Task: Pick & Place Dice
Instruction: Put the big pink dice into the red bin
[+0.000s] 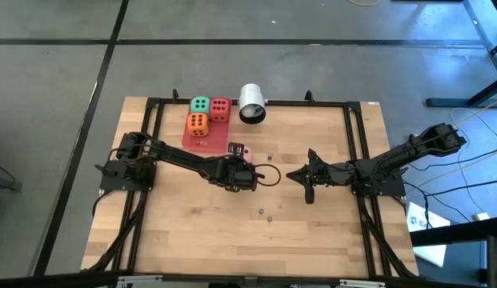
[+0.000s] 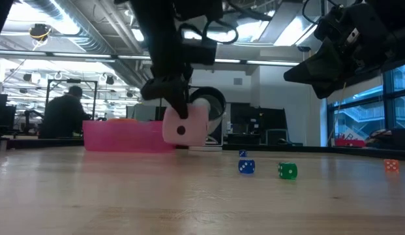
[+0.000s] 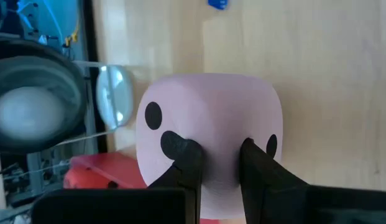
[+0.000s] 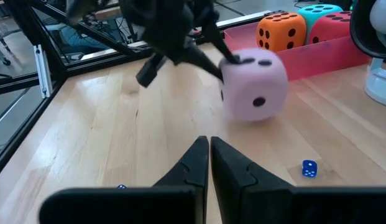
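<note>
The pink die (image 1: 239, 150) hangs in my left gripper (image 3: 219, 158) near the table's middle, just right of the pink tray (image 1: 202, 142). It also shows in the low view (image 2: 187, 126) and the right wrist view (image 4: 255, 84). The green die (image 1: 200, 105), red die (image 1: 220, 109) and orange die (image 1: 198, 123) sit inside the tray. My right gripper (image 4: 209, 151) is shut on nothing and hovers right of the pink die (image 1: 302, 176). My left gripper pinches the pink die between its two fingers at an upper edge (image 4: 233, 60). The fingertips (image 3: 183, 152) stand close together with soft pink surface (image 3: 220, 146) bulging between them. The fingers come slanting down from above and the table's left. The die hangs tilted, lifted clear of the table.
A white cylinder (image 1: 252, 104) stands at the far edge, right of the tray. Tiny dice lie on the wood: two blue ones (image 2: 246, 166), a green one (image 2: 287, 170) and an orange one (image 2: 390, 165). A dark frame (image 1: 354, 144) borders the table. A person (image 2: 65, 114) sits in the room behind.
</note>
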`<state>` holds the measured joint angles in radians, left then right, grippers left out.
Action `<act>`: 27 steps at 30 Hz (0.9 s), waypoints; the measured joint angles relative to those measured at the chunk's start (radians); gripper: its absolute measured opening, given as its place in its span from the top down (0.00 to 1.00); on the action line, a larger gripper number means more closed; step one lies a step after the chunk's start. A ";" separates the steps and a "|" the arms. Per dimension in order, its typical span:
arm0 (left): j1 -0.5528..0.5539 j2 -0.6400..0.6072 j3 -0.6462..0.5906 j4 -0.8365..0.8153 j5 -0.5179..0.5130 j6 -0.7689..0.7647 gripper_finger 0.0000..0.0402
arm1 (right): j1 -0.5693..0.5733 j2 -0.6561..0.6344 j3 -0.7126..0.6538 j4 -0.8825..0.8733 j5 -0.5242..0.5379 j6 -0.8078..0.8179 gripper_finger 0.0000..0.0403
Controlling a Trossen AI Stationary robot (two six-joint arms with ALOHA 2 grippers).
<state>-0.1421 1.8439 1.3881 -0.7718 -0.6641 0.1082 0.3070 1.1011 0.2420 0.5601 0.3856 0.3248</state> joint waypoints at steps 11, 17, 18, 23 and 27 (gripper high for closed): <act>0.008 -0.080 0.106 -0.185 -0.027 -0.017 0.90 | -0.016 0.000 0.000 0.003 0.026 -0.004 0.95; 0.066 -0.167 0.108 -0.341 -0.071 -0.080 0.91 | -0.017 0.000 0.000 0.008 0.022 -0.019 0.95; 0.080 -0.175 0.108 -0.361 -0.071 -0.088 0.91 | -0.017 0.000 0.000 0.008 0.022 -0.019 0.95; 0.166 -0.188 0.108 -0.400 -0.070 -0.060 0.91 | -0.017 0.000 0.000 0.011 0.023 -0.019 0.95; 0.246 -0.189 0.108 -0.400 -0.010 -0.019 0.94 | -0.017 0.000 0.000 0.018 0.024 -0.019 0.95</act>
<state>0.1042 1.6550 1.4957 -1.1720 -0.6737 0.0891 0.2897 1.1011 0.2424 0.5777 0.4095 0.3058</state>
